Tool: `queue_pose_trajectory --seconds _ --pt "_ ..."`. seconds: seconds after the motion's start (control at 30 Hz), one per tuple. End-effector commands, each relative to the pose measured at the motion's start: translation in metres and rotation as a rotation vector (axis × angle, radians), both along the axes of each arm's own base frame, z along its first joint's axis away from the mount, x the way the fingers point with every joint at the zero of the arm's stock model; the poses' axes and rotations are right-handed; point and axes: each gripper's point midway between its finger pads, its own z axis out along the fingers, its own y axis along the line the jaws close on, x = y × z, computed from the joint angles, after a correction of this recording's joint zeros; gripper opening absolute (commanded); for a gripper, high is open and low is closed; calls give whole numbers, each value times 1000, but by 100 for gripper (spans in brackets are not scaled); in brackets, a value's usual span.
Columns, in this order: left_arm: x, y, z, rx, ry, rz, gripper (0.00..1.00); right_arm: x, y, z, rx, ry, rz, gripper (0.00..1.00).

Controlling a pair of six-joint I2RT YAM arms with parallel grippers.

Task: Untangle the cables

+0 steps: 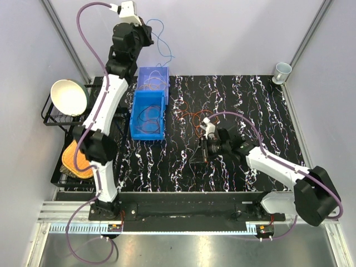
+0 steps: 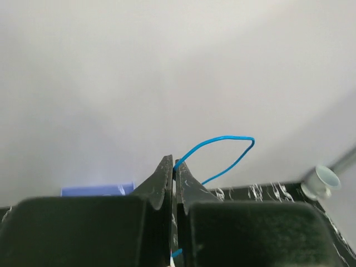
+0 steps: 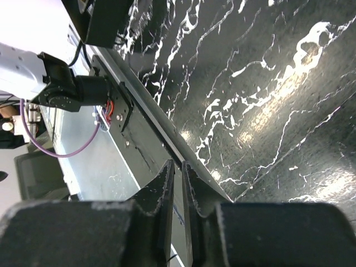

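Note:
My left gripper [image 1: 149,34] is raised high at the back, above the blue bins. In the left wrist view it [image 2: 174,166] is shut on a thin blue cable [image 2: 227,139], which loops up to the right of the fingertips and hangs down as a blue cable [image 1: 162,47]. A tangle of orange and red cables [image 1: 192,117] lies on the black marbled table [image 1: 250,105]. More thin cables [image 1: 148,115] rest inside the near blue bin. My right gripper [image 1: 202,150] hovers low just in front of the tangle. Its jaws [image 3: 178,165] stand a narrow gap apart, pointing at the table's front edge.
Two blue bins [image 1: 153,75] [image 1: 136,125] stand at the back left of the table. A white bowl [image 1: 69,97] sits on a black rack [image 1: 47,114] at the left, with an orange object [image 1: 75,158] nearer me. A white cup [image 1: 282,70] stands at the back right corner.

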Motion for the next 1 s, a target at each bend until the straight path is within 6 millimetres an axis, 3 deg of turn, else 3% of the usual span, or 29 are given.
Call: queue_pose_trajectory --seconds 0.0,0.13,0.2,0.23,0.33,0.43,0.53,0.7,0.73,0.77,0.8,0.87,0.97 --pt "49 28 -11 -61 -43 59 0 6 9 8 47 -11 26 15" --pt "100 46 -92 -58 34 131 0 5 11 1 40 15 35 15" --pt "113 54 -123 -61 78 155 0 6 12 -4 32 23 34 15" --pt "122 56 -150 -58 121 159 0 5 11 -7 27 29 34 15" --pt "132 58 -194 -57 190 159 0 8 12 -13 12 36 28 15" --pt "137 59 -220 -46 229 165 0 11 13 -18 0 46 29 14" --pt "138 59 -233 -34 246 167 0 14 16 -21 -3 56 35 14" --pt "138 68 -239 -30 256 198 3 20 20 -24 -10 67 32 13" --pt "138 69 -241 -28 262 203 15 20 21 -24 -11 69 32 13" --pt "139 68 -240 -30 264 197 56 21 21 -26 -15 75 28 13" --pt "139 66 -238 -29 261 190 74 22 22 -24 -12 72 27 13" --pt "136 63 -231 -29 271 172 99 24 22 -25 -16 76 20 13" --pt "128 61 -222 -50 270 163 99 28 23 -23 -22 72 4 16"
